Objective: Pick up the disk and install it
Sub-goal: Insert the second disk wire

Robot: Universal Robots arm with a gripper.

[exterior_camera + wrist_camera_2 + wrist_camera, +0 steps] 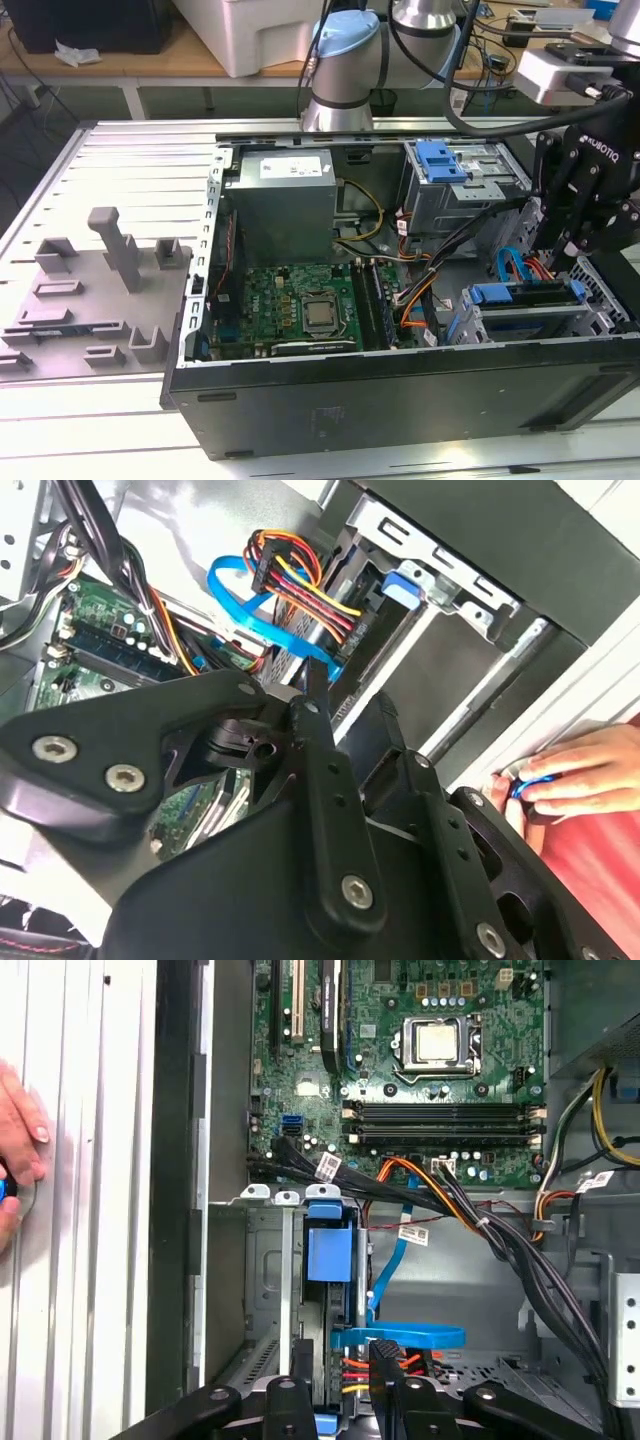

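Disk (330, 1255) sits on edge inside the metal drive cage (262, 1260) of the open computer case (400, 405). Its blue carrier faces up out of the cage. In the exterior view the disk (520, 295) lies at the case's corner toward that view's right, near the front wall.

We note the gripper (338, 1398) directly over the cabled end of the disk. Its fingers (290, 1405) stand apart, one to each side of the disk's edge, with a visible gap. We cannot tell whether either finger touches the carrier. In the exterior view the gripper (570, 258) hangs just above the cage.

A flat blue cable (400, 1337) loops beside the fingers, next to a bundle of red, yellow and black wires. The green motherboard (420, 1090) lies beyond the cage. The grey power supply (280, 195) sits at the far end of the case.

The case lies on a slotted metal bench (130, 160). Grey fixture blocks (110, 270) stand on it toward the exterior view's left. A person's hand (15, 1160) rests on the bench just outside the case wall, pinching a small blue object.
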